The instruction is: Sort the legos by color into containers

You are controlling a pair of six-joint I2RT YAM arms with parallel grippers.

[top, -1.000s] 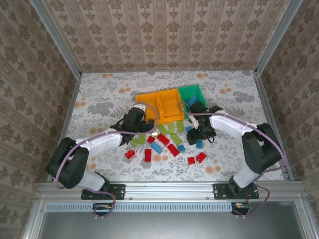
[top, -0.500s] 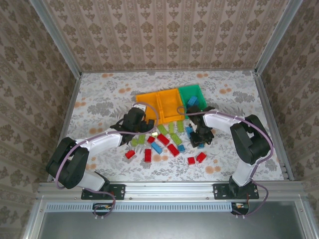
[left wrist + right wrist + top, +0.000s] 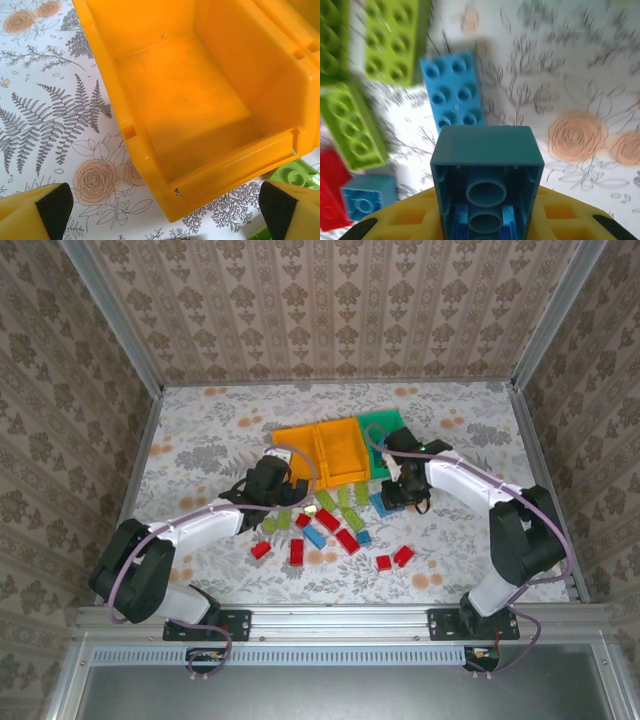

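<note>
Centrally, on the flowered table point(image 3: 210, 440), two orange bins point(image 3: 298, 455) and a green bin point(image 3: 382, 426) are sitting in a row; the left gripper point(image 3: 165, 207), jaws spread wide, is hovering at the leftmost bin's near wall; the right gripper point(image 3: 400, 490) is clenching a blue brick point(image 3: 486, 150) near the green bin; loose bricks point(image 3: 330, 525) are lying before the bins.

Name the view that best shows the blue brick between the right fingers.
Right wrist: the blue brick sits close and central, hollow underside facing the camera. In top external the right gripper mostly covers it. The left wrist faces an orange bin.
</note>
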